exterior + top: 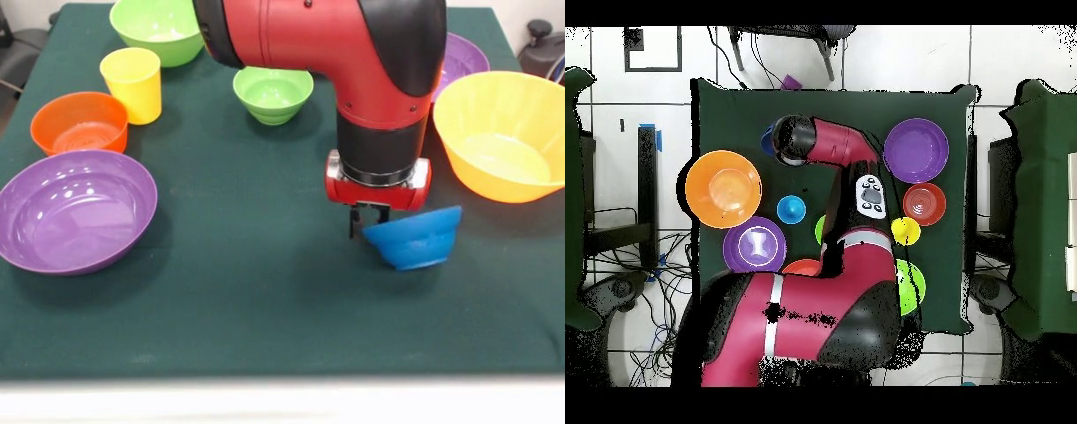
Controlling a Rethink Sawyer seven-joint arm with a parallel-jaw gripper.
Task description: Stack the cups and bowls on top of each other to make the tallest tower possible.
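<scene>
My gripper (365,223) is shut on the left rim of the small dark blue bowl (415,238), which hangs tilted, mouth up, just above the green cloth. From overhead that bowl (769,140) peeks out beside my wrist. The big orange bowl (503,132) stands mouth up just right of it. The yellow cup (132,84) stands at the far left. The light blue cup (791,209) shows only from overhead, beside the orange bowl (723,188). Every bowl sits apart, none on another.
A large purple bowl (75,208) and a red-orange bowl (79,124) sit at the left. A big green bowl (159,26) and a small green bowl (272,93) lie farther back. A second purple bowl (463,57) is behind my arm. Another red-orange bowl (803,267) lies partly under my arm.
</scene>
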